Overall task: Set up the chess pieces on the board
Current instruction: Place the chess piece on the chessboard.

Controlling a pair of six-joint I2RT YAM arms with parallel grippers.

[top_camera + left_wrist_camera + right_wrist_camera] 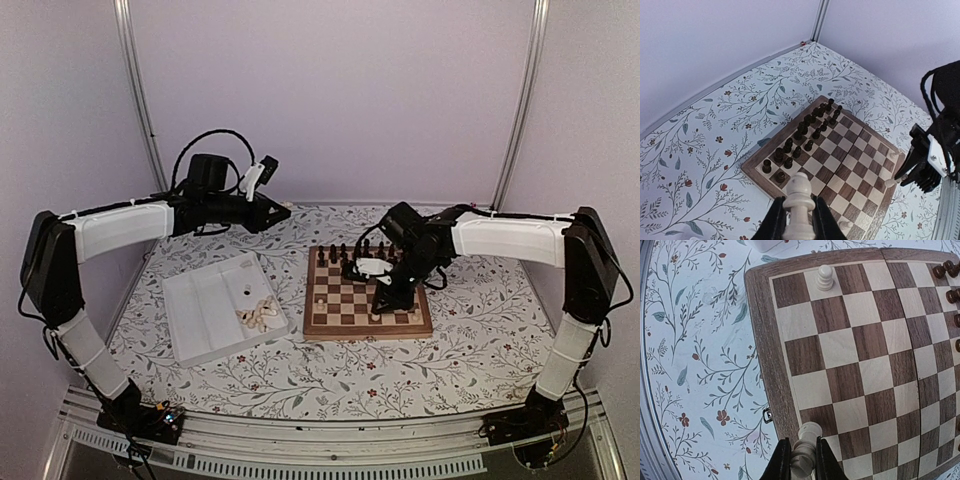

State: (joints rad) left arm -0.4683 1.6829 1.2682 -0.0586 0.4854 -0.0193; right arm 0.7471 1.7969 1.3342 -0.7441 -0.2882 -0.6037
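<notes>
Cream-coloured wood shows between the right gripper (799, 460) fingers: they are pinched on a pale chess piece (807, 440) hanging over the near edge of the board (860, 365), by the brown frame. My judgement is that the step is seating it on a square near the middle of the back row; lower it straight, keep it upright, and centre it before letting go. Another pale piece (824, 277) stands on the same back row. Dark chessmen (355, 248) fill the far rows. Farther off, the raised left gripper (799, 220) clamps a second pale piece (799, 202), left of the board; in the white tray (200, 310) loose pale pieces (258, 316) wait.
</notes>
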